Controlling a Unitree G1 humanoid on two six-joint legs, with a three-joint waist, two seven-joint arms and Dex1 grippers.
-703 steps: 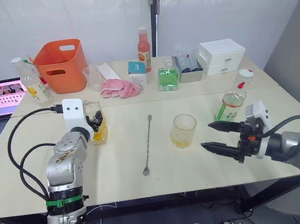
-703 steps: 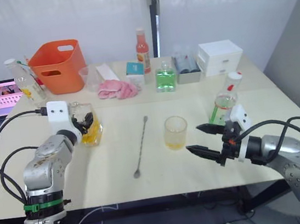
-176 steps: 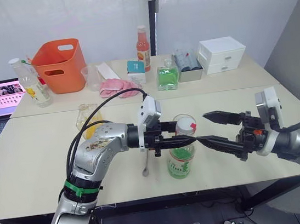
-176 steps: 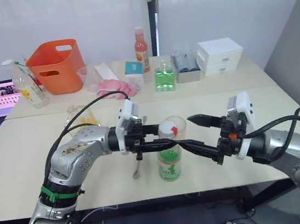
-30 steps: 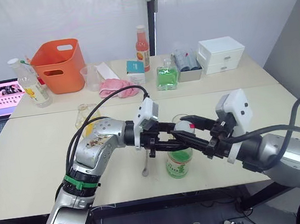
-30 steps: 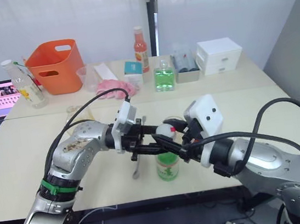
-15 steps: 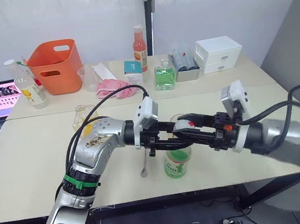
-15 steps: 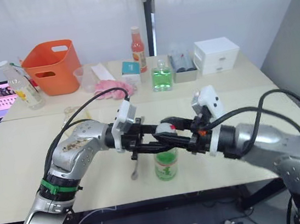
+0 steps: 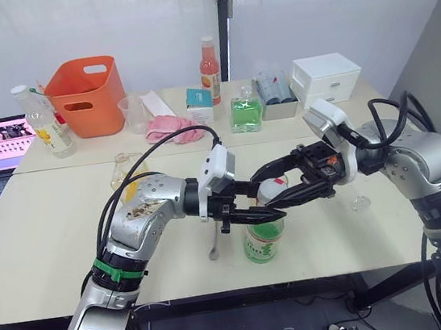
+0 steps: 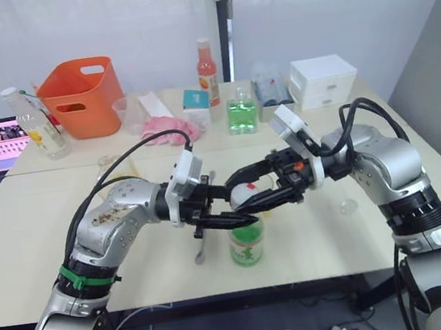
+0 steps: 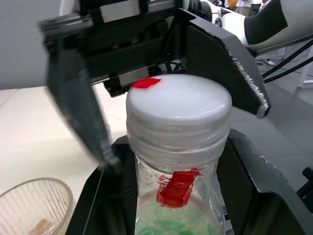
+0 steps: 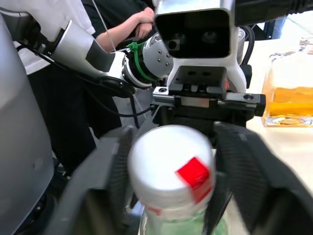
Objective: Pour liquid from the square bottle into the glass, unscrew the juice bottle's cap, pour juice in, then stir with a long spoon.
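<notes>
Unscrewing stage: left gripper (image 9: 260, 208) clamped on juice bottle (image 9: 262, 237) neck at table front; right gripper (image 9: 276, 184) jaws apart around cap (image 11: 178, 105), still on. Glass (image 11: 29, 208) behind bottle. Juice pour, stirring remaining.

Right pincer (image 12: 168, 181) straddles the juice bottle's cap (image 12: 172, 161).
</notes>
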